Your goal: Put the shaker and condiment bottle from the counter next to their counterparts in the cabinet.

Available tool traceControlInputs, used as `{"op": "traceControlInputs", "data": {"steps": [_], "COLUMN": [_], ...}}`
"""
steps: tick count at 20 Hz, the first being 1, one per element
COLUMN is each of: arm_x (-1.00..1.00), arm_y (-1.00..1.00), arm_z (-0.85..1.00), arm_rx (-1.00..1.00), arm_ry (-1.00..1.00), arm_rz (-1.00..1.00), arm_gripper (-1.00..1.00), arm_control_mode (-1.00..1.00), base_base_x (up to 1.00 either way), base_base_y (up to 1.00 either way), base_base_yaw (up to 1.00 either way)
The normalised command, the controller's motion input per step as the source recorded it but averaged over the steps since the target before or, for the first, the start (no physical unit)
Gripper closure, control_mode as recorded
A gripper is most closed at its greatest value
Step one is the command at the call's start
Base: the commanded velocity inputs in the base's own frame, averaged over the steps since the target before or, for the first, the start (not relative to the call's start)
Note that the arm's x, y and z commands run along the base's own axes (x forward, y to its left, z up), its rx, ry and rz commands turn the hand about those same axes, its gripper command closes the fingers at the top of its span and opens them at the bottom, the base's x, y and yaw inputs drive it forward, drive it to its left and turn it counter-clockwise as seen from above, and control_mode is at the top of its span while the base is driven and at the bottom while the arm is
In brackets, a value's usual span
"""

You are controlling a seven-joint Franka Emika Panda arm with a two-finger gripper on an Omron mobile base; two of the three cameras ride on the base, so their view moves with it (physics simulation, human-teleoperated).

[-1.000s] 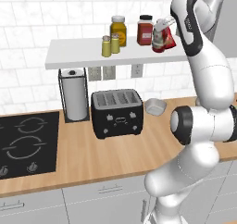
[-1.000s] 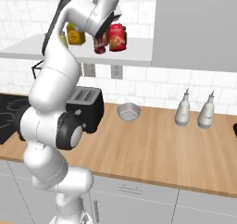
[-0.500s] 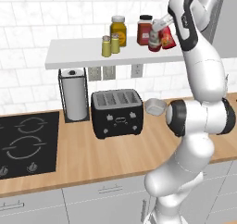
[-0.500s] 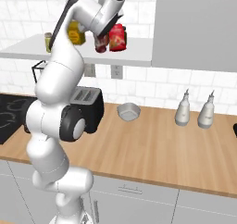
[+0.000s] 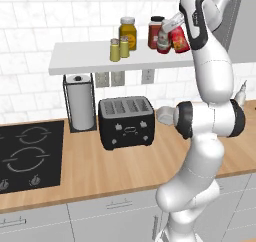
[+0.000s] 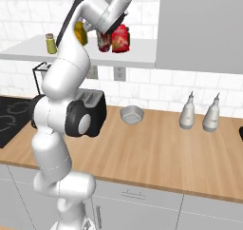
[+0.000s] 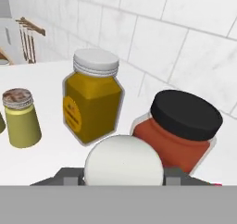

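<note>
Moved in closer to the shelf since a moment ago, with the condiment bottle (image 5: 164,38) now low beside the red jar (image 5: 155,32), at about 8 o'clock from it. Both shakers (image 5: 119,49) standing together already. Left to do: let go. Jaws (image 7: 123,177) part-way shut, pinching the bottle's sides.
</note>
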Motion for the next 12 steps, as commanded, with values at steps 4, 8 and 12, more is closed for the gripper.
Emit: {"op": "traceControlInputs", "data": {"steps": [4, 8, 12], "arm_x": [0.36, 0.21, 0.18], "arm_y": [0.06, 0.00, 0.00], "arm_z": [-0.13, -0.12, -0.12], "arm_rx": [0.00, 0.00, 0.00], "arm_ry": [0.00, 0.00, 0.00], "arm_rz": [0.06, 0.06, 0.05], "arm_gripper": [-1.00, -1.00, -1.00], "arm_control_mode": [-1.00, -1.00, -1.00], "base_base_x": [0.00, 0.00, 0.00], "base_base_y": [0.00, 0.00, 0.00], "base_base_yaw": [0.00, 0.00, 0.00]}}
